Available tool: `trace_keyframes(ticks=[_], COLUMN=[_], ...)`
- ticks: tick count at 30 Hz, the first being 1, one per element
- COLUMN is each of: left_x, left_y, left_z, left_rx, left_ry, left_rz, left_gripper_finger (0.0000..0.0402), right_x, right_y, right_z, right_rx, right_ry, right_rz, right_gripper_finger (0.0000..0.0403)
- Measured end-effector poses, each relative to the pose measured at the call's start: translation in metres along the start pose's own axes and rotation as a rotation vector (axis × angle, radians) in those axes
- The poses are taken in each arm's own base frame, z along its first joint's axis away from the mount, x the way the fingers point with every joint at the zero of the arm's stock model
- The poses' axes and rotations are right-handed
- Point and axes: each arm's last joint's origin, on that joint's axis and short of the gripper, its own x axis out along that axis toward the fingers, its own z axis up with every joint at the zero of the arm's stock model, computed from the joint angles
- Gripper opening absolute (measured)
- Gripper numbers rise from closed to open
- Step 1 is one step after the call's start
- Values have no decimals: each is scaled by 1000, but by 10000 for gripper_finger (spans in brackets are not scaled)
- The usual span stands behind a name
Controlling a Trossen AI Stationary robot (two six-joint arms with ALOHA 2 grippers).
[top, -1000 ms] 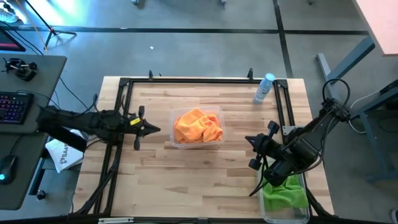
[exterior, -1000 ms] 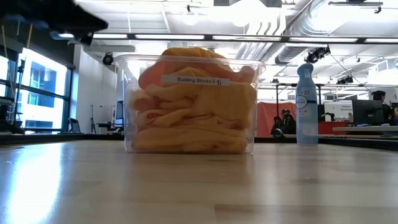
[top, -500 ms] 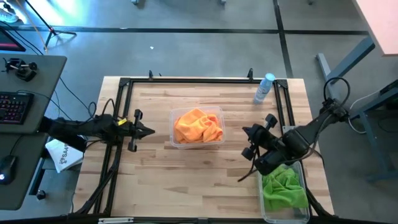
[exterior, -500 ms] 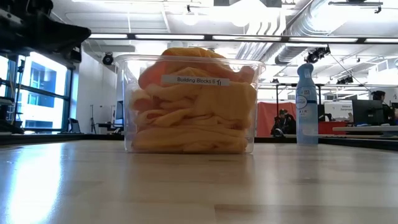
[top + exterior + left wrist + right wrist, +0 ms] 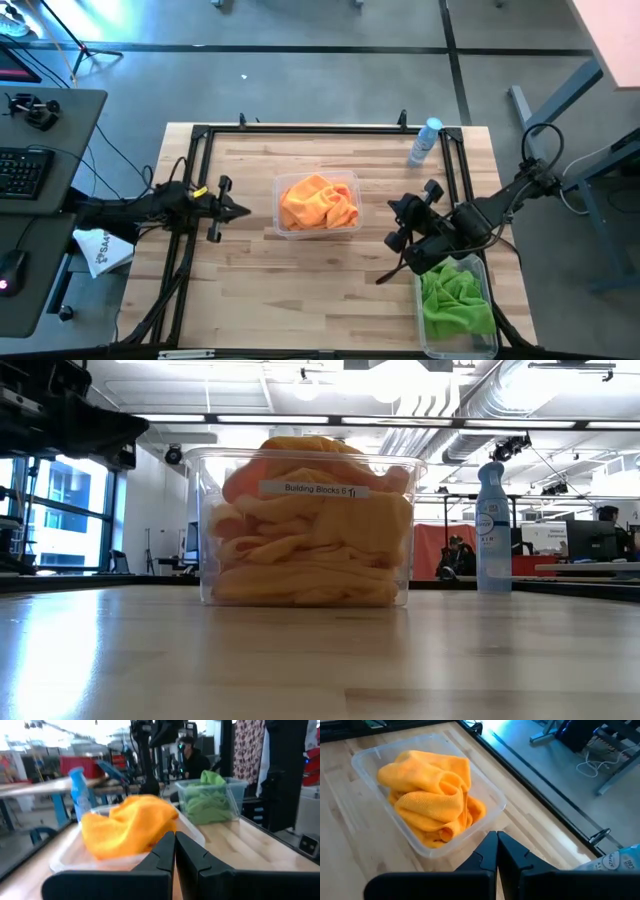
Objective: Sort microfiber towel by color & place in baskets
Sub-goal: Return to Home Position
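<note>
Several orange microfiber towels (image 5: 318,203) lie heaped in a clear basket (image 5: 352,184) at the table's middle. They also show in the low view (image 5: 305,530) and in both wrist views (image 5: 127,827) (image 5: 432,800). Green towels (image 5: 457,305) fill a second clear basket (image 5: 485,345) at the near right corner. My left gripper (image 5: 245,211) is shut and holds nothing. It points level at the orange basket from the table's left. My right gripper (image 5: 397,212) is shut too, with nothing in it. It hangs between the two baskets and slants down toward the orange one.
A clear spray bottle with a blue cap (image 5: 424,142) stands at the far right, beside the black frame rail (image 5: 300,129) that runs around the table. Bare wood lies near the front edge (image 5: 300,300). A desk with a keyboard (image 5: 20,170) stands off the left side.
My left gripper has sunk and drawn back a little toward the table's left edge, levelling out. My right gripper has swung away from the green basket, toward the far edge and the orange basket. Both stay shut. The towels have not moved.
</note>
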Motion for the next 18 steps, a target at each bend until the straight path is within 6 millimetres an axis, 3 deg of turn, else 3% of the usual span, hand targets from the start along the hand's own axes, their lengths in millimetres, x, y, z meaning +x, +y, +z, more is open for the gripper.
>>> trace_keyframes(ticks=[10, 18], left_x=[0, 0], left_y=[1, 4], left_z=[-4, -7], left_rx=[-118, -121], left_ry=[41, 70], left_rz=[-11, 123], left_gripper_finger=[0, 0], right_x=[0, 4], right_y=[0, -4], right_z=[-3, -1], right_rx=[-40, -138], right_ry=[71, 58], right_rz=[36, -4], right_gripper_finger=[0, 0])
